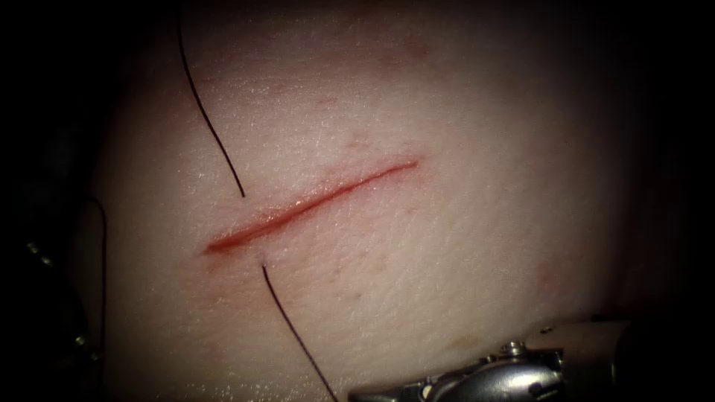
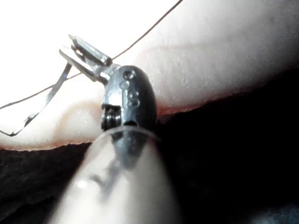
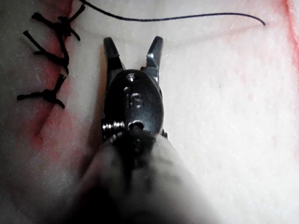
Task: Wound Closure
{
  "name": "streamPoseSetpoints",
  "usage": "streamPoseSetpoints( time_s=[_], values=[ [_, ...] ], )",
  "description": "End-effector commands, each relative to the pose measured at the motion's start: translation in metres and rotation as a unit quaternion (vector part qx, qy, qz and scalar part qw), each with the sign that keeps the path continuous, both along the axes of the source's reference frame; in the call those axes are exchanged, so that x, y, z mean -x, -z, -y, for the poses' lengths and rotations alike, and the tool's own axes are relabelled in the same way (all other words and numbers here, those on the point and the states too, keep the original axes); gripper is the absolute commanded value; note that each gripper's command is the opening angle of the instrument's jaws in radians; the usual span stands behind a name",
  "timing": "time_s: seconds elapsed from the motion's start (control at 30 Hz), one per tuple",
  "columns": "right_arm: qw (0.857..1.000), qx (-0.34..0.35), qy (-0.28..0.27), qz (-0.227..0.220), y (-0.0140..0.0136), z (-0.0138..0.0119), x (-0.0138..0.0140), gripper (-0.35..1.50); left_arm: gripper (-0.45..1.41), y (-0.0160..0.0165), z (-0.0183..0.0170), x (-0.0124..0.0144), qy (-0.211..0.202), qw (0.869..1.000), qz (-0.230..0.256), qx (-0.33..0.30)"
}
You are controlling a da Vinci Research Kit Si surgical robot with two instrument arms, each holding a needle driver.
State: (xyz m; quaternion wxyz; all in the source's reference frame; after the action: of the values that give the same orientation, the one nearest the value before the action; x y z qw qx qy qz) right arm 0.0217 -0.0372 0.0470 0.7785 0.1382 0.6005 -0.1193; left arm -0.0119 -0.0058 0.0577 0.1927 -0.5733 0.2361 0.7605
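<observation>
**A:** How much room is there?

**B:** The pale, rounded slab of pork tissue [image 1: 462, 223] is bare well to the right of the one thin red cut [image 1: 313, 201], and it falls into dark at its edges.

**A:** And the tools?

**B:** There are two. In its own wrist view, the right arm's steel needle driver [image 3: 133, 49] lies low over the tissue. Its two jaws are spread apart and hold nothing. The left arm's steel needle driver [image 2: 84, 52] points along the tissue's edge, pinching the one curved silver needle [image 2: 46, 100] near one end. The needle is clear of the tissue.

**A:** Thread?

**B:** One dark thread [image 1: 212, 138] enters just above the cut near its left end and comes out just below it. Beside the right tool are knotted dark stitches [image 3: 49, 94]. I can make out three clear knots.
</observation>
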Motion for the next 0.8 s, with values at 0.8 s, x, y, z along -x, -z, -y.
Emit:
streamPoseSetpoints(
  time_s=[0.8],
  values=[
    [0.987,0.102,-0.119,-0.035,-0.0037,-0.0052,-0.0074,1.11,-0.45,-0.0007,0.0006,0.0008,-0.001,1.0,0.003,-0.005]
  ],
)
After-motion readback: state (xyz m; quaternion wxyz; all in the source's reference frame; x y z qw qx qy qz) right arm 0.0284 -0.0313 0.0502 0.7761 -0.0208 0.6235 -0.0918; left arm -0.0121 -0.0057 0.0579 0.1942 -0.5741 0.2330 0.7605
